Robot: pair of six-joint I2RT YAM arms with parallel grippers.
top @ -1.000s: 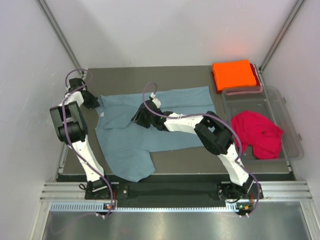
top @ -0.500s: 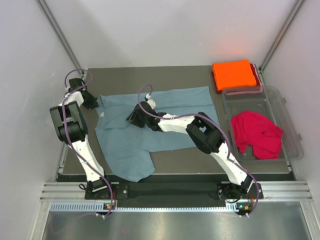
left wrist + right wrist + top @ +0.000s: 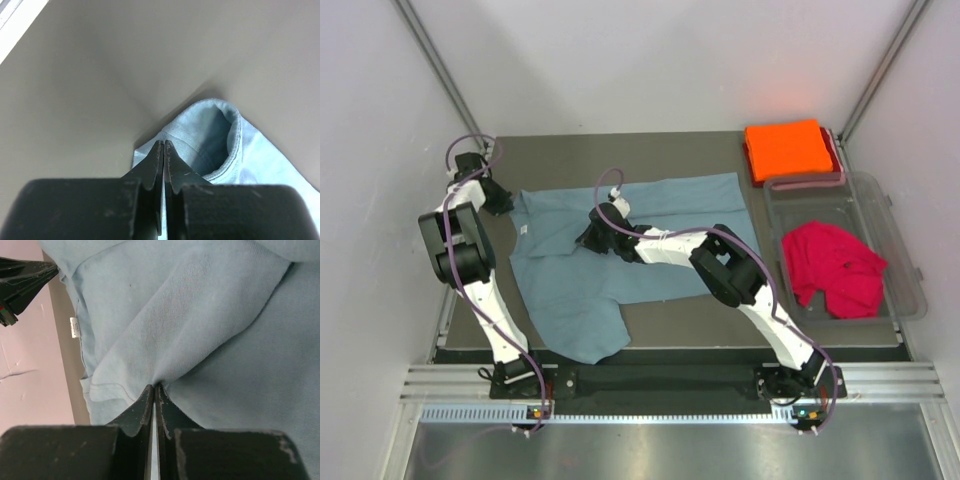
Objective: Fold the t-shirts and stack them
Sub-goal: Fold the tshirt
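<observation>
Four shirts show. The blue shirt (image 3: 570, 285) lies spread on the table (image 3: 620, 160), the orange shirt (image 3: 787, 148) sits folded on a folded red one at the far right corner, and another red shirt (image 3: 832, 265) is crumpled in the tub (image 3: 890, 215). The right gripper (image 3: 153, 387) is clenched on a raised fold mid-shirt. The left gripper (image 3: 163, 145), fingers pressed together, seems to pinch the blue shirt's sleeve edge.

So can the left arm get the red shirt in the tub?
Probably not. The left tool is pinching the blue shirt at the table's left edge, while the red shirt lies in the tub at the far right, and the right arm stretches across between them.
</observation>
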